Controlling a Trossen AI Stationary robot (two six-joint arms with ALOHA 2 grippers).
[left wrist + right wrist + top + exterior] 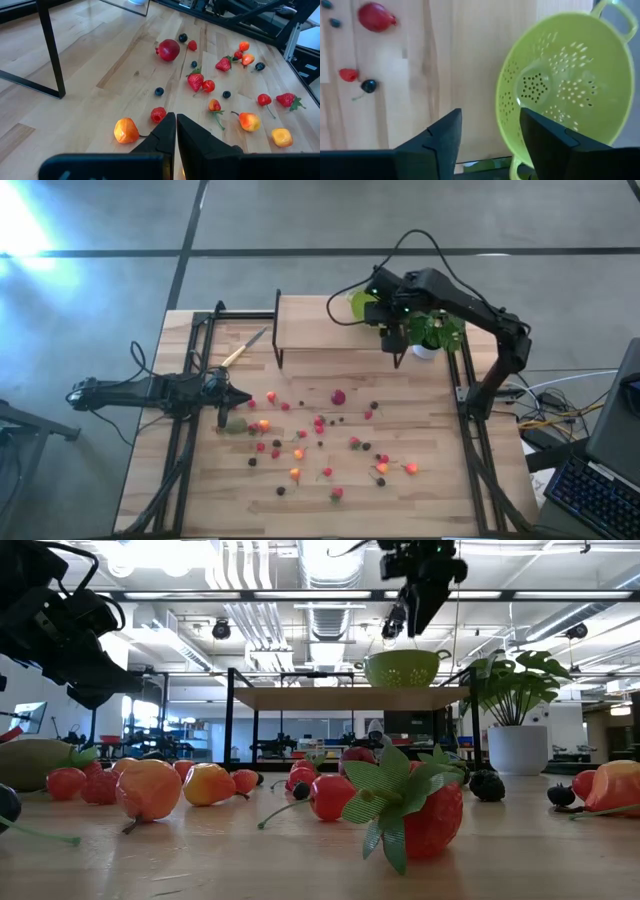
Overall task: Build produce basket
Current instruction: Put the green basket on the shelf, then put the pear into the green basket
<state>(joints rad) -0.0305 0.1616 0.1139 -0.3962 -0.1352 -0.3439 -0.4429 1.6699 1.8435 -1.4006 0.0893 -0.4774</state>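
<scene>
The lime-green produce basket (570, 85) stands on its base on a raised wooden shelf (315, 322) at the table's far side, and shows in the low view as well (405, 668). My right gripper (490, 117) hangs open just above its rim, pointing down, with nothing between the fingers (415, 615). The produce (320, 425) lies scattered over the table's middle: small red, orange and dark fruits and a brownish-green oval fruit (236, 424). My left gripper (176, 120) is shut and low at the table's left, beside that oval fruit (240, 402).
A potted plant (435, 335) in a white pot stands right of the shelf, close to my right arm. A yellow-handled knife (243, 350) lies at the far left. Black frame rails (190, 380) run along both sides. A larger dark-red fruit (339, 396) lies mid-table.
</scene>
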